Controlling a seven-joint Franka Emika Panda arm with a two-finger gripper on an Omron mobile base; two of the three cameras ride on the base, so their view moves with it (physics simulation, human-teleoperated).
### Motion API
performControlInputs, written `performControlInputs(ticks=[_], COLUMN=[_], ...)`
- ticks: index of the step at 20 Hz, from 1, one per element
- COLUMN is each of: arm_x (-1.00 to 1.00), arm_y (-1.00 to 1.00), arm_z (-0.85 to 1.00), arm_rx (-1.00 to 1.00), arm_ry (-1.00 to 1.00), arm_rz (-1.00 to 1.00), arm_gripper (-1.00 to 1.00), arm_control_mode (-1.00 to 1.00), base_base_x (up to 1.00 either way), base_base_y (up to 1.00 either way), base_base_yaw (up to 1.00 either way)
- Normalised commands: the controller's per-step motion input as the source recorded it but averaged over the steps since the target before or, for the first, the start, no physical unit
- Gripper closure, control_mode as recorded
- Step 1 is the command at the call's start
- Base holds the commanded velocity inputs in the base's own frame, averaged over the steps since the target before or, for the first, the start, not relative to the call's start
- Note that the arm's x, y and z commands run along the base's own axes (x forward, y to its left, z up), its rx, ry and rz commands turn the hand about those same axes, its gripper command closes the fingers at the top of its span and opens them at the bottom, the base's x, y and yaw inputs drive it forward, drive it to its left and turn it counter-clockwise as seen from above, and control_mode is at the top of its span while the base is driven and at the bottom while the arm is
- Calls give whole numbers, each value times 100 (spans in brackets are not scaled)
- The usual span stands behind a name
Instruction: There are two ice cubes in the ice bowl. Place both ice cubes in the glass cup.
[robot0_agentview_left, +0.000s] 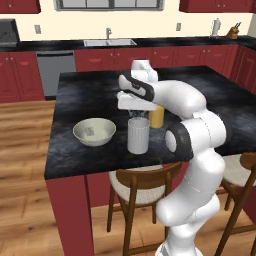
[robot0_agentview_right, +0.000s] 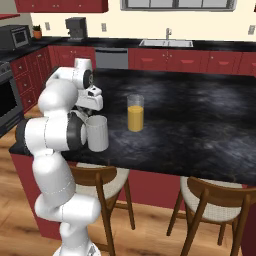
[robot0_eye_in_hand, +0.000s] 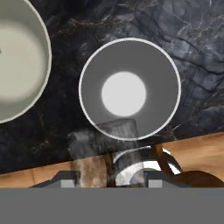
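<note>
While the jaws (robot0_agentview_left: 134, 114) grip one ice cube (robot0_eye_in_hand: 117, 130), the glass cup (robot0_agentview_left: 138, 135) stands directly below.

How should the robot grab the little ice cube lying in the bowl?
Pinch the ice cube across two opposite flat sides, coming straight down from above. It lies low near the middle of the wide ice bowl, so the rim probably blocks a sideways reach, while the open top leaves room.

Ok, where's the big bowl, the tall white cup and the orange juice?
ice bowl (robot0_agentview_left: 106, 135), left base view, on its front rim.
glass cup (robot0_agentview_left: 138, 137), left base view, on its side wall.
orange juice glass (robot0_agentview_right: 135, 119), right base view, on the juice.
</note>
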Motion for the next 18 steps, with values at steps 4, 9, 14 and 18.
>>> performControlInputs(ticks=[4,9,14,18], arm_x=[12,33,23,2], arm_y=[-2,-1,-9,-36], arm_z=[0,0,0,-3], arm_rx=[0,0,0,0], arm_ry=[-2,1,0,0], arm_rz=[-2,0,0,0], arm_gripper=[100,100,100,100], arm_control_mode=[-100,-100,-100,-100], base_base_x=[0,0,0,0], base_base_y=[0,0,0,0], base_base_yaw=[0,0,0,0])
